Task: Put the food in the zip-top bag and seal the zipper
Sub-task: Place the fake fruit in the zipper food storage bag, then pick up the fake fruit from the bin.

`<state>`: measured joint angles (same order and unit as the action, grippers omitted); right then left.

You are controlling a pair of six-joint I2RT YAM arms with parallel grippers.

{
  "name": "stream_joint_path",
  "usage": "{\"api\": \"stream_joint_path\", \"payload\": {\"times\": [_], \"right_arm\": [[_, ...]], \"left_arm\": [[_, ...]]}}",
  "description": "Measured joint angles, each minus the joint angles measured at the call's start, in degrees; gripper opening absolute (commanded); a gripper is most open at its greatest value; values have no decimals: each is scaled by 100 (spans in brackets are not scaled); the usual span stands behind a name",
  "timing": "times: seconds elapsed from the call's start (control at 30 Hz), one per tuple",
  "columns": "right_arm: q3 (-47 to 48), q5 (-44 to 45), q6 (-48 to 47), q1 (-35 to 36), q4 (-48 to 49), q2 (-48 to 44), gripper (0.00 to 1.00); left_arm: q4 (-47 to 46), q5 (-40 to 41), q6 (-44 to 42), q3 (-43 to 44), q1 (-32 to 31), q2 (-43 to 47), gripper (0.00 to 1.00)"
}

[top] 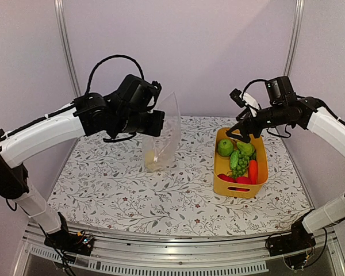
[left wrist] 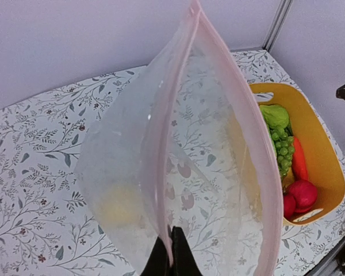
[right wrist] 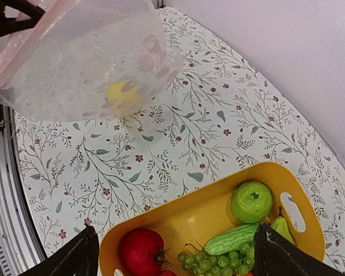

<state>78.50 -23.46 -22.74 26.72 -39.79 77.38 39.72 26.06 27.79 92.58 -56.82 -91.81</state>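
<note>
My left gripper (top: 160,123) is shut on the rim of the clear zip-top bag (top: 161,135) and holds it up with its bottom near the table; in the left wrist view the black fingers (left wrist: 184,259) pinch the pink zipper edge (left wrist: 175,115), and the mouth gapes open. A yellow round piece (right wrist: 121,92) lies inside the bag. The yellow basket (top: 220,183) holds a green apple (right wrist: 251,201), cucumber (right wrist: 241,237), grapes (right wrist: 218,261), a red tomato (right wrist: 140,251), a pear (top: 245,148) and a carrot (top: 253,171). My right gripper (top: 239,133) is open and empty above the basket's far end.
The table (top: 121,190) has a floral cloth. A metal rail (top: 161,261) runs along the near edge. Purple walls and posts close in the back and sides.
</note>
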Motion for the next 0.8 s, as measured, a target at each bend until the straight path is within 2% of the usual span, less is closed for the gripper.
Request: {"api": "stream_joint_path", "payload": {"times": [0.2, 0.33, 0.57, 0.8], "right_arm": [[-529, 184, -66, -369, 39, 271, 87], [-741, 533, -98, -402, 184, 686, 80], [-723, 975, -66, -437, 584, 1775, 74], [-293, 1329, -55, -442, 979, 2623, 74]], "left_arm": [[262, -35, -317, 146, 0, 181, 0], [315, -258, -446, 155, 0, 94, 0], [295, -616, -533, 155, 0, -168, 0], [142, -776, -531, 76, 0, -186, 0]]}}
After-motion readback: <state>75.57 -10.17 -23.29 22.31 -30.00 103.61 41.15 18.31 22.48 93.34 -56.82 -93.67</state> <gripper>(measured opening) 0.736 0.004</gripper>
